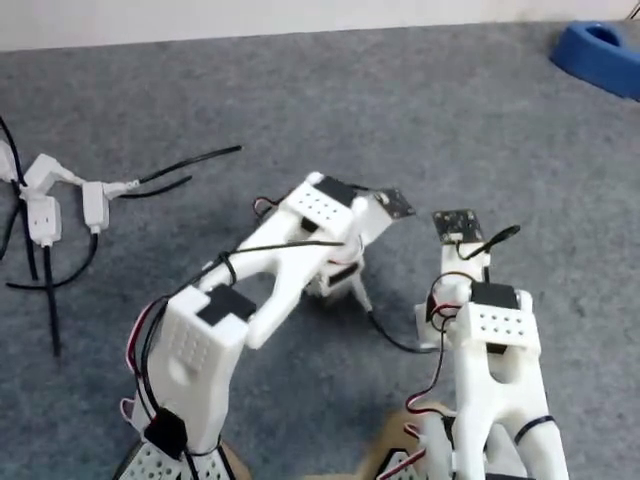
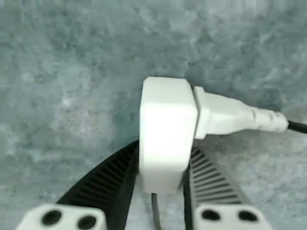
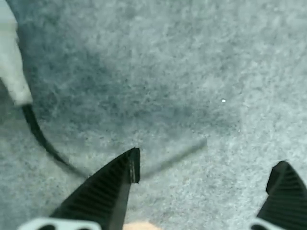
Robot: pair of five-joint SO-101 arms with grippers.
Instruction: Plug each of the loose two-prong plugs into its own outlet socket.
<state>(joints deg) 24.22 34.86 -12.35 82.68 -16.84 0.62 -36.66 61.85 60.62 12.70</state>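
High view: left arm [image 1: 250, 290] angled across toward right arm [image 1: 495, 340]. Black cable [image 1: 395, 340] trailed between them. Further white plug pieces [image 1: 45, 205] lie well apart, off left arm's outer side. Surface is grey carpet [image 1: 300, 120]; blue object [image 1: 600, 50] seen at far edge.

Left wrist view: outlet socket [image 2: 168, 134] clamped in left gripper [image 2: 163, 152], judged braced for mating. Plug [image 2: 225, 117] appears seated in its side.

Right wrist view: right gripper [image 3: 208, 163] spread wide, nothing held, low over carpet. Cable runs just beside one finger.

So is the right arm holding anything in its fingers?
No, the right fingers stand wide apart over the grey mat, with nothing between them.
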